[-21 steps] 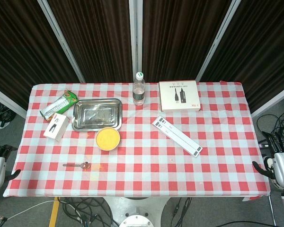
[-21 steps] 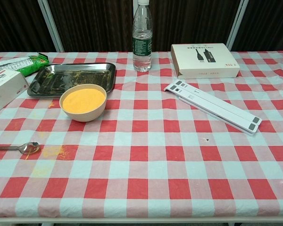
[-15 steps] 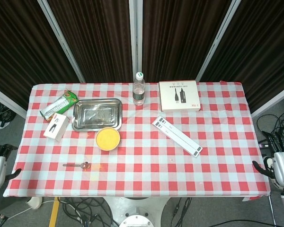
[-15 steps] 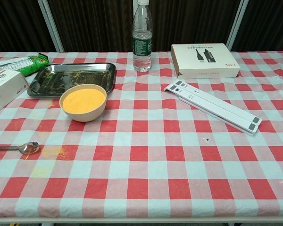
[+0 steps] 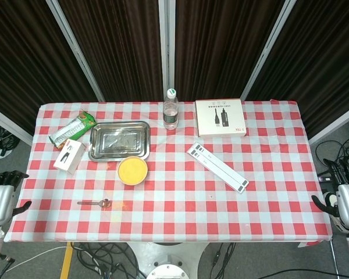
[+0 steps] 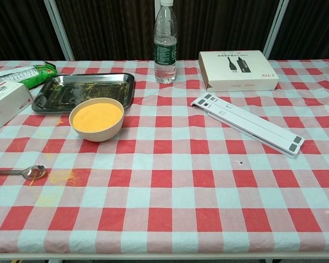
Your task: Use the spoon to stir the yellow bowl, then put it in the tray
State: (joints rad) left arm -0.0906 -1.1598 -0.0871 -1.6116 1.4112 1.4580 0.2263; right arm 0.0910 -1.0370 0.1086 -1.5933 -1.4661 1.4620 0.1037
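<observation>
Spoon (image 5: 94,203) lies crosswise, handle toward left hand (image 5: 2,196) (nearer; fingers apart, empty); right hand (image 5: 344,200) likewise, far.

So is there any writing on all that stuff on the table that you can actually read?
White box: small print above the cable picture and red letters at its front corner, both too blurred to read.
Water bottle: green label, text illegible.
Green snack packet: print too small to read.
Small white box: only a picture and tiny marks, unreadable.
Long white bar: grey patches, no legible text.
</observation>
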